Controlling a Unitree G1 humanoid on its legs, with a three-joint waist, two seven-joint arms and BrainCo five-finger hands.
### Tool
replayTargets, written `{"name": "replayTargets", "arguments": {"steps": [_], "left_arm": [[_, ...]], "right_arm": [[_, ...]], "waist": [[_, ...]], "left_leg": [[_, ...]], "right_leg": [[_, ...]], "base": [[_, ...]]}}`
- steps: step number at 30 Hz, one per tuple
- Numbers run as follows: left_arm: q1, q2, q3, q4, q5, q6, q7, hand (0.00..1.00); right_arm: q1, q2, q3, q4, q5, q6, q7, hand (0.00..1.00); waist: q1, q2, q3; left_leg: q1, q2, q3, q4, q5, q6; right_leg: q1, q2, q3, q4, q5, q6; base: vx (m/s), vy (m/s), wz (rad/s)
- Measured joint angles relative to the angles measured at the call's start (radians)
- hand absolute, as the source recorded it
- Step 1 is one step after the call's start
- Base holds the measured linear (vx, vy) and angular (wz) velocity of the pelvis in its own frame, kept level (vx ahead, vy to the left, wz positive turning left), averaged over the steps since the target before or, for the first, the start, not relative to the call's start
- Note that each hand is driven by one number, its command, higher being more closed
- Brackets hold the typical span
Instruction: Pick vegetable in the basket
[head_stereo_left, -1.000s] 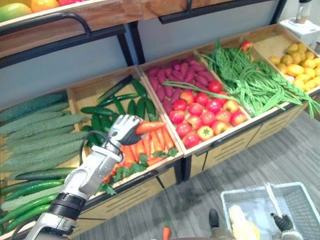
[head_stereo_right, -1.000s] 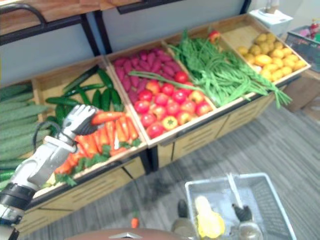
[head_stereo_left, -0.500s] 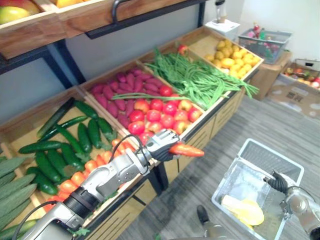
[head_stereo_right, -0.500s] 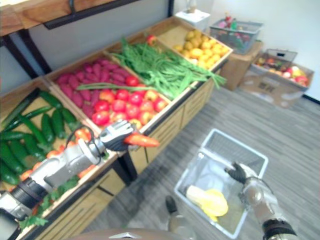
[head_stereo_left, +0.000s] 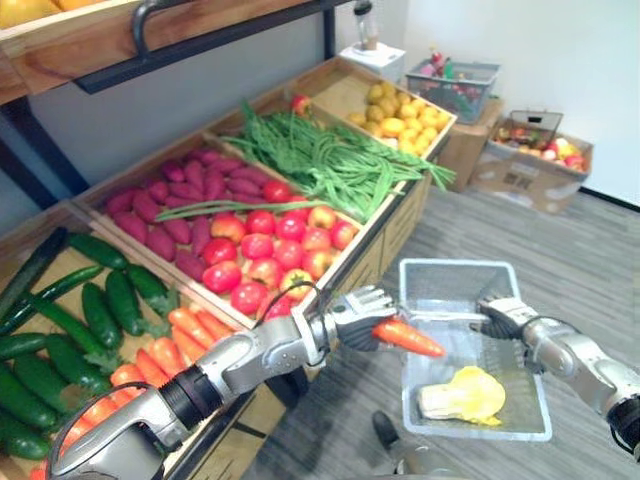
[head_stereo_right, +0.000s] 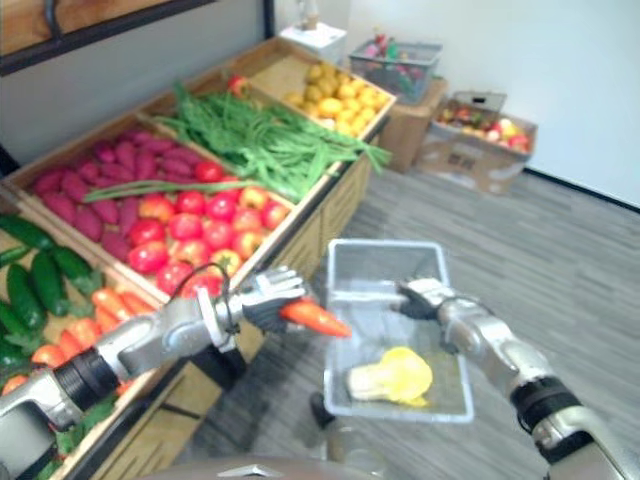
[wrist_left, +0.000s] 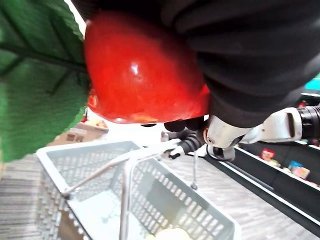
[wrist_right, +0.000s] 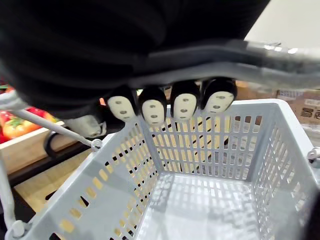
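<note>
My left hand (head_stereo_left: 360, 318) is shut on an orange carrot (head_stereo_left: 407, 338), which sticks out over the near left rim of the grey plastic basket (head_stereo_left: 440, 278). The carrot (wrist_left: 145, 75) looms red-orange close up in the left wrist view, with a green leaf (wrist_left: 35, 75) beside it. My right hand (head_stereo_left: 505, 313) is shut on the basket's handle (wrist_right: 280, 67), holding the basket above the floor. A yellow vegetable (head_stereo_left: 462, 393) lies in the basket's bottom.
A wooden produce stand (head_stereo_left: 395, 215) runs along the left with bins of cucumbers (head_stereo_left: 110, 300), carrots (head_stereo_left: 190, 335), tomatoes (head_stereo_left: 270, 250), purple roots (head_stereo_left: 160, 215), green beans (head_stereo_left: 330, 160) and yellow fruit (head_stereo_left: 400, 105). Another basket (head_stereo_left: 455, 75) and a cardboard box (head_stereo_left: 530, 165) stand at the back right.
The camera has swung right. My left hand has carried the carrot away from the carrot bin to the basket's rim. My right hand has brought the basket up and closer.
</note>
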Motion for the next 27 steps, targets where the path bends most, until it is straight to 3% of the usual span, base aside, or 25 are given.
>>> {"name": "replayTargets", "arguments": {"steps": [8,14,18,27], "left_arm": [[-0.019,-0.035,-0.043,-0.041,-0.056,-0.006,-0.039,1.0],[-0.022,-0.087,-0.046,-0.044,-0.065,-0.003,-0.055,1.0],[-0.017,-0.133,-0.047,-0.044,-0.065,0.0,-0.061,1.0],[-0.008,-0.232,-0.077,-0.044,-0.062,0.005,-0.066,1.0]], "right_arm": [[-0.182,-0.035,0.134,-0.048,0.011,-0.009,0.046,1.0],[-0.232,-0.037,0.158,-0.098,0.066,0.005,0.089,1.0],[-0.273,0.005,0.161,-0.099,0.097,0.039,0.092,1.0],[-0.333,0.086,0.14,-0.073,0.095,0.078,0.09,1.0]], "waist": [[-0.023,-0.004,0.0],[-0.032,-0.002,0.002],[-0.056,0.004,0.006],[-0.06,0.03,0.022]], "left_leg": [[0.039,0.041,0.125,0.082,-0.003,-0.002],[0.067,0.061,0.199,0.101,-0.007,-0.009],[0.079,0.072,0.228,0.117,-0.018,-0.012],[0.076,0.09,0.24,0.156,-0.041,-0.012]], "right_leg": [[-0.039,0.082,0.081,0.07,-0.006,-0.008],[-0.068,0.122,0.064,0.101,-0.004,-0.007],[-0.069,0.137,0.06,0.103,-0.001,-0.007],[-0.08,0.137,0.05,0.101,0.018,-0.01]], "base": [[0.0,-0.073,-0.4],[-0.01,-0.077,-0.34],[0.0,-0.062,-0.17],[0.02,-0.045,-0.03]]}}
